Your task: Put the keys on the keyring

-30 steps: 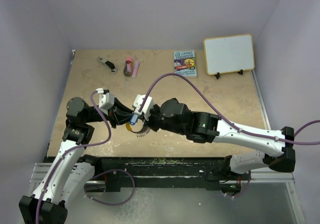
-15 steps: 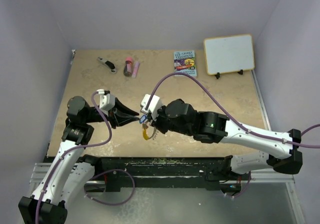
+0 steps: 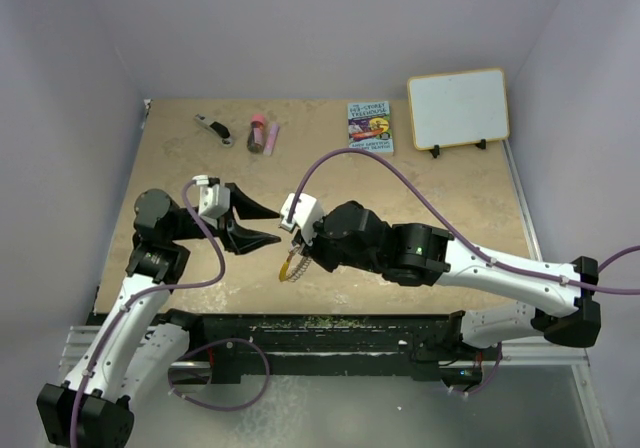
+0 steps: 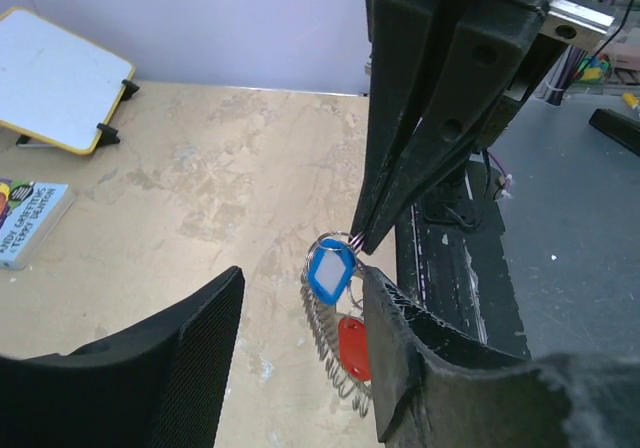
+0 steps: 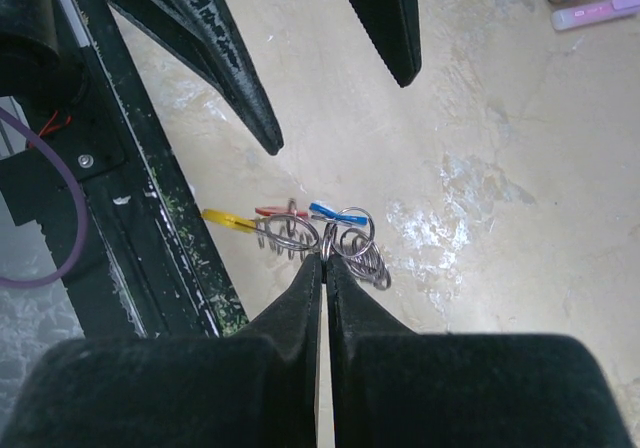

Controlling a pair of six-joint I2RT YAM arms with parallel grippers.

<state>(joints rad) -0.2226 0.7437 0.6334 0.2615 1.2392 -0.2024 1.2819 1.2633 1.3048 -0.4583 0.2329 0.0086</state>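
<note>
My right gripper (image 5: 325, 256) is shut on the metal of the keyring (image 5: 345, 253) and holds it hanging well above the table. The keyring is a silvery coil (image 4: 325, 333) with an orange-yellow end (image 5: 225, 218); it also shows in the top view (image 3: 291, 266). The blue key (image 4: 330, 271) and the red key (image 4: 352, 348) hang at the coil. My left gripper (image 4: 300, 278) is open, its fingers just left of the hanging keys, and touches nothing. In the top view the left gripper (image 3: 265, 223) sits just left of the right gripper (image 3: 293, 251).
A small book (image 3: 370, 126) and a white board (image 3: 458, 108) stand at the back right. A dark red tube (image 3: 257, 133) and a black-and-silver clip tool (image 3: 213, 128) lie at the back left. The black rail (image 3: 330, 328) runs along the near edge.
My left gripper has opened and barely moved. My right gripper still holds the keyring, which now hangs free.
</note>
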